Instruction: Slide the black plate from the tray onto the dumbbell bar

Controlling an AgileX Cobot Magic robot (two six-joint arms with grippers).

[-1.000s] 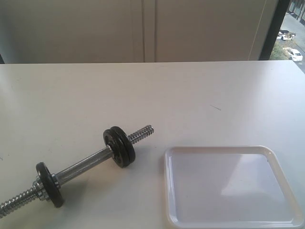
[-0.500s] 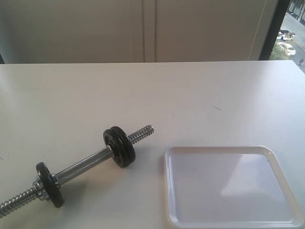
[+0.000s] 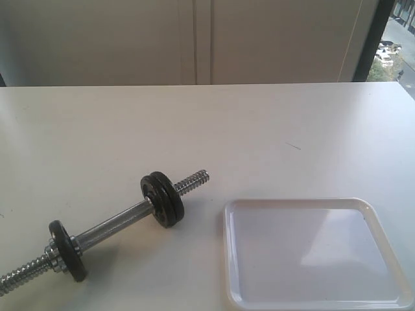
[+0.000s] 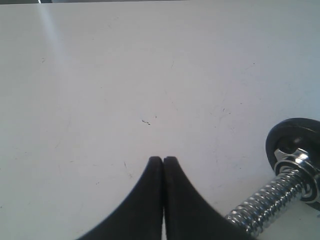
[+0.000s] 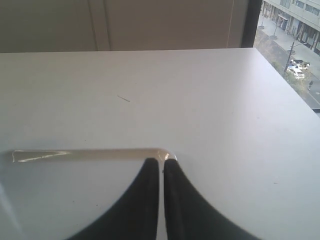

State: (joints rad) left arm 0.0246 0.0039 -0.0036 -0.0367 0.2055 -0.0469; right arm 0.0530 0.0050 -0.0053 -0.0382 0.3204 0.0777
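**Only the street traffic shifts; plate already on the bar**

Outside the window at the upper right of the exterior view, a pale car sits farther up the street than a second ago. Nothing on the table has moved.

The left gripper has its black fingers pressed together on nothing, over bare tabletop, near the threaded end of the dumbbell bar and its chrome collar nut. The right gripper is likewise closed and empty, over a corner of the tray.

In the exterior view the bar lies slantwise at lower left. The black plate stands on it, touching a second disc, just short of the threaded tip. A third disc sits near the other end, against the collar. Pale marks on the disc faces are too small to read. The white tray lies at lower right, apart from the bar.
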